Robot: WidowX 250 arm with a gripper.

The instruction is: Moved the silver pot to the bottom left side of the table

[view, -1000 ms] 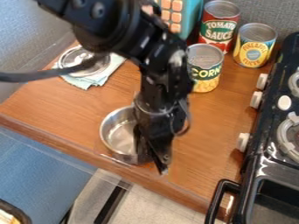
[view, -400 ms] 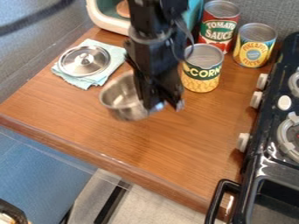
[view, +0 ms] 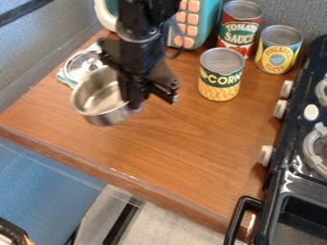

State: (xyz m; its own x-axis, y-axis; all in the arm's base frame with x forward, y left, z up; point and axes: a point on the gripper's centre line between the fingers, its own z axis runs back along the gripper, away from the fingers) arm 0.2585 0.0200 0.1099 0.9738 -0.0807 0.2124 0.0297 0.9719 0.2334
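Room lies between the silver pot [view: 105, 118] and stove [view: 287, 177], with the corn can [view: 220, 80] blocking farther back

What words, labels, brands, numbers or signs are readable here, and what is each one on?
"TOMATO SAUCE": on the red can at the back.
"CORN": on the can with the green and yellow label.
"PINEAPPLE": on the yellow can with the blue circle; the smaller word below it is too blurred to read for sure.
I can make out no brands, numbers or signs.
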